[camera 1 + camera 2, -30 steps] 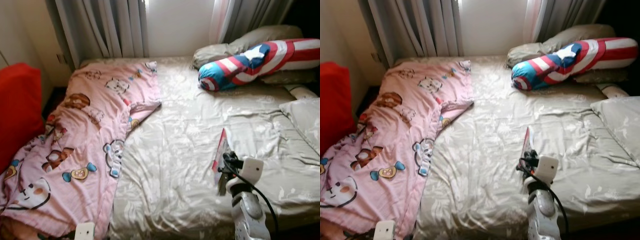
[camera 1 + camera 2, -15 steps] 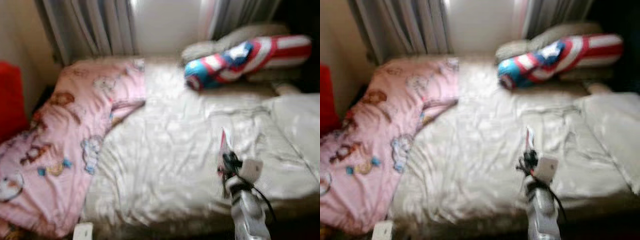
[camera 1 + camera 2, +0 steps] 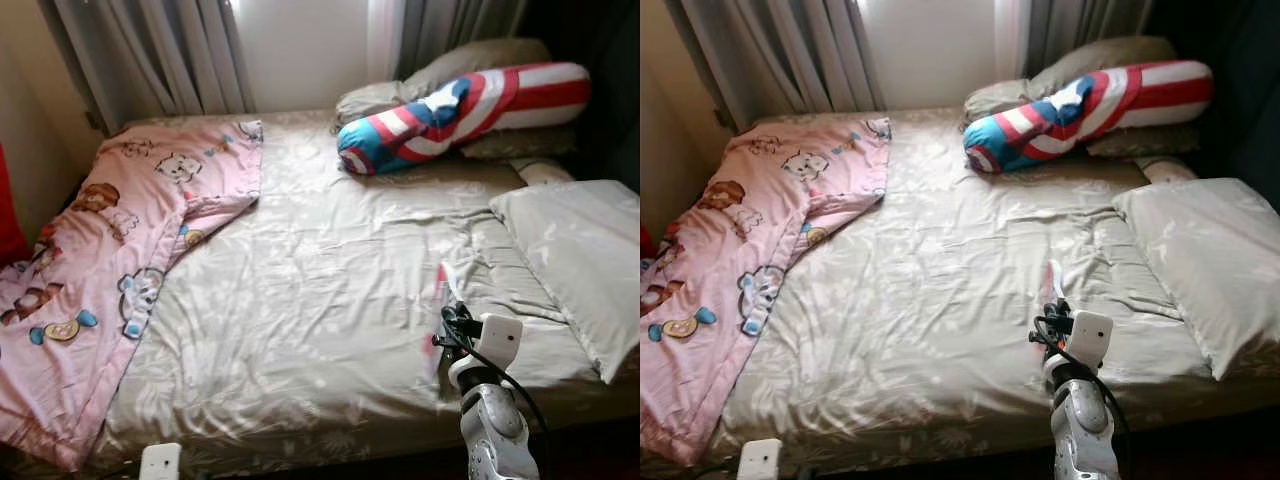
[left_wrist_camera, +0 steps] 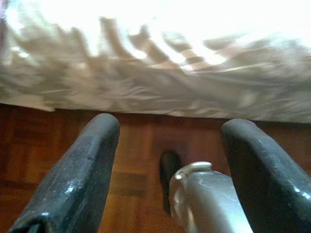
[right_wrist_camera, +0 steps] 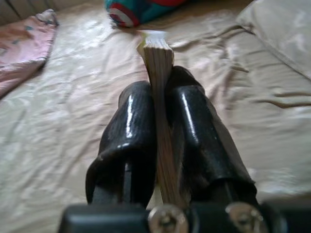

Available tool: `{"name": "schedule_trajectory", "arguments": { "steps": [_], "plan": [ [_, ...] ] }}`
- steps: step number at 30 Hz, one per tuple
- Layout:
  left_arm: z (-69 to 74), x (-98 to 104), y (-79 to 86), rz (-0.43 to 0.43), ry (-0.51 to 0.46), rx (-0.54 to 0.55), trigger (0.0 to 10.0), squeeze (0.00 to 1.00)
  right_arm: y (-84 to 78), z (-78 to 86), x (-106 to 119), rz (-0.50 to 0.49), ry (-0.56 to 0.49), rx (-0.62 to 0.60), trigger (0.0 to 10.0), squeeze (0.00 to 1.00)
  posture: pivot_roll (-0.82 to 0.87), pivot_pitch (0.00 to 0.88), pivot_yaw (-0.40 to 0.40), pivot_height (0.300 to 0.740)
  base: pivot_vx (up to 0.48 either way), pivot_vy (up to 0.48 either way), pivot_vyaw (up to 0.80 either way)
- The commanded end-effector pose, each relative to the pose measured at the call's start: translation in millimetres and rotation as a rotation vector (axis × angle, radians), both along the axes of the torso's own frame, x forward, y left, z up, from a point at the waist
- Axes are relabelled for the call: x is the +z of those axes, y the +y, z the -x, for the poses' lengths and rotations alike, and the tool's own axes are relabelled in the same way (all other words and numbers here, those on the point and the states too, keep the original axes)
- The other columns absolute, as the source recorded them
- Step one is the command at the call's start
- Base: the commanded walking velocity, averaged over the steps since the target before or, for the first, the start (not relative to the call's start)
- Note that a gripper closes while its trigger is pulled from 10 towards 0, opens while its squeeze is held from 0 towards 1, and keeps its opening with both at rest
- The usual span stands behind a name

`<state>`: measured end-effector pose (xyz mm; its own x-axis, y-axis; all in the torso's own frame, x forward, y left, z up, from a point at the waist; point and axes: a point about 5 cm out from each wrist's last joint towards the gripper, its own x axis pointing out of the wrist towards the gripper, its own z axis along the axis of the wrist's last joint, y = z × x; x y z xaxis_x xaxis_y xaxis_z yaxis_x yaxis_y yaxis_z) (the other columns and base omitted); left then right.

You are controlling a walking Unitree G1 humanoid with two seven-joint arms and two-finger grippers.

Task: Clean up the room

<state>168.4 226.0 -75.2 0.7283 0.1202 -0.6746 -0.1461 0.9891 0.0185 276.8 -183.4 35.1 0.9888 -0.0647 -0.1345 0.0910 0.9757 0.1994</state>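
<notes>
Pink-covered book (image 5: 156, 68) pinched upright in the right claw (image 5: 163, 126) above the bed (image 3: 300, 300); left claw (image 4: 170, 179) spread, idle near the floor. Keeping the grip firm should prevent slipping.

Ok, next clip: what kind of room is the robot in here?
A bedroom, almost certainly. A large bed with a rumpled beige sheet takes up most of the view, with a pink cartoon-print blanket along one side, a star-and-stripes bolster and a pillow at the head, and curtains behind.
</notes>
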Motion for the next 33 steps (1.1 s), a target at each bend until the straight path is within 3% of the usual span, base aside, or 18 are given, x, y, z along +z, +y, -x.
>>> {"name": "schedule_trajectory", "arguments": {
  "steps": [1, 15, 33],
  "plan": [
    [8.4, -3.9, 1.5, -0.002, 0.034, -0.005, 10.0, 0.0, 5.6, -7.6, 12.6, 0.002, -0.062, 0.02, 10.0, 0.0, -0.07, 0.061, 0.013, 0.74, 0.0, -0.319, 0.0],
    [8.4, -3.8, 2.0, -0.003, 0.036, -0.008, 10.0, 0.0, 6.2, -7.3, 12.6, 0.013, -0.062, 0.025, 10.0, 0.0, -0.08, 0.063, 0.013, 0.74, 0.0, -0.313, 0.0],
    [9.7, -4.9, 2.0, 0.015, 0.046, 0.004, 10.0, 0.0, 7.8, -7.0, 11.6, 0.012, -0.054, 0.039, 10.0, 0.0, -0.08, 0.064, 0.012, 0.74, 0.0, 0.0, 0.0]
  ]
}}
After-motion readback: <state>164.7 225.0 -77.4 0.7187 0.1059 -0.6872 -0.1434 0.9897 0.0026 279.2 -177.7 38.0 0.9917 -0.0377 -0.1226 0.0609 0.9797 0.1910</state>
